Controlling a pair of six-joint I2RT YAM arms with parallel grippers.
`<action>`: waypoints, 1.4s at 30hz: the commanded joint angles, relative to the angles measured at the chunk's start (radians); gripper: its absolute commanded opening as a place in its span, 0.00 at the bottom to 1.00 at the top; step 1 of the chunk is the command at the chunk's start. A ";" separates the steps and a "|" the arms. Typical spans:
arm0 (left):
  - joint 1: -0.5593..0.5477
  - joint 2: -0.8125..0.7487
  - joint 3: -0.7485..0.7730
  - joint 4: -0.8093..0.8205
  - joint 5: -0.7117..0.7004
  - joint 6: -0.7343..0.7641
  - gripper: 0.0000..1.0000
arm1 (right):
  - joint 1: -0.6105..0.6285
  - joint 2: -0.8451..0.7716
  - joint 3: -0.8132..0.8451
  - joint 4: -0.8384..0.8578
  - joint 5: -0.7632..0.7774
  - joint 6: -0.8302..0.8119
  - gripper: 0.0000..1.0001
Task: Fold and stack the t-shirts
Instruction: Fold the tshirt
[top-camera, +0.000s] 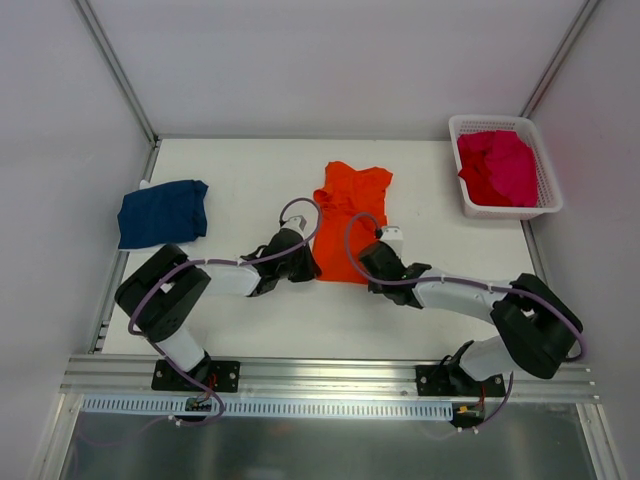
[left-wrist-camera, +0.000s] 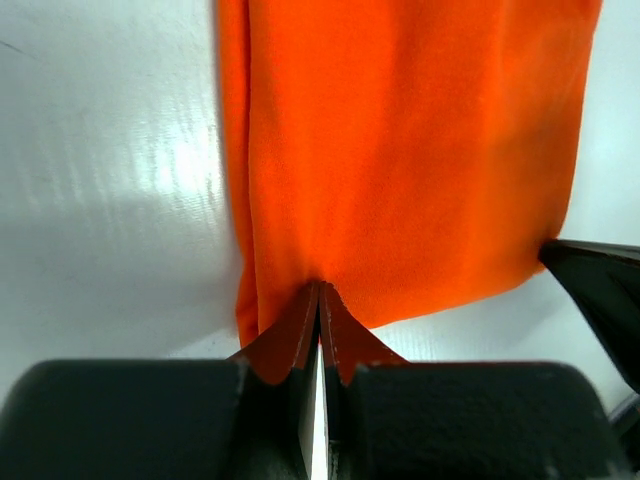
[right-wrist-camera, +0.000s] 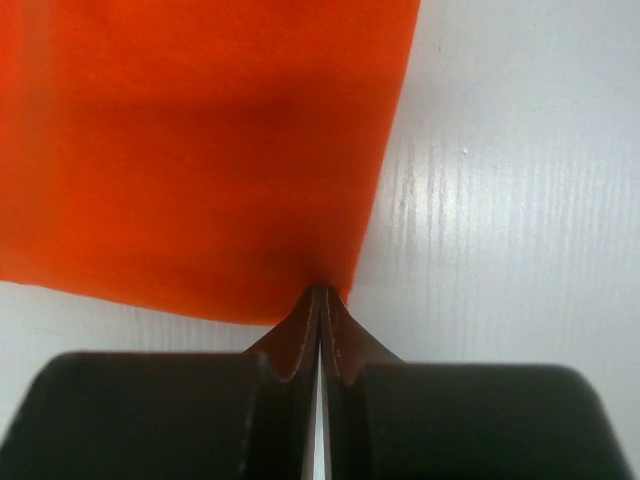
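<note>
Navy t-shirt (top-camera: 162, 213) lies far left on the desk (top-camera: 250, 170); left gripper (left-wrist-camera: 319, 300) is pinched tight on the near-left corner of the orange t-shirt (top-camera: 352, 205); right gripper (right-wrist-camera: 320, 298) clamps its near-right corner; magenta t-shirts (top-camera: 497, 167) fill the far-right basket (top-camera: 505, 211).

table (top-camera: 240, 160) white | walls (top-camera: 330, 60) pale grey | aluminium rail (top-camera: 330, 372) along near edge

White table, basket and metal frame.
The table (top-camera: 250, 170) is glossy white, and the right wrist view shows faint grooves in its surface. A white lattice basket (top-camera: 505, 210) sits at its far right corner. An aluminium rail (top-camera: 330, 372) runs along the near edge, with a slotted strip (top-camera: 320, 407) just below it. Grey posts (top-camera: 115, 70) slant up from the far corners between pale walls.
</note>
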 joint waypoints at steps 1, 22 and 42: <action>-0.006 -0.045 0.053 -0.166 -0.090 0.084 0.00 | -0.001 -0.074 0.074 -0.134 -0.002 -0.036 0.00; 0.016 -0.157 0.175 -0.419 -0.138 0.156 0.99 | -0.016 -0.511 -0.067 -0.135 -0.095 -0.061 0.99; 0.134 -0.105 -0.073 -0.007 0.313 0.038 0.99 | -0.148 -0.435 -0.323 0.367 -0.445 0.085 0.99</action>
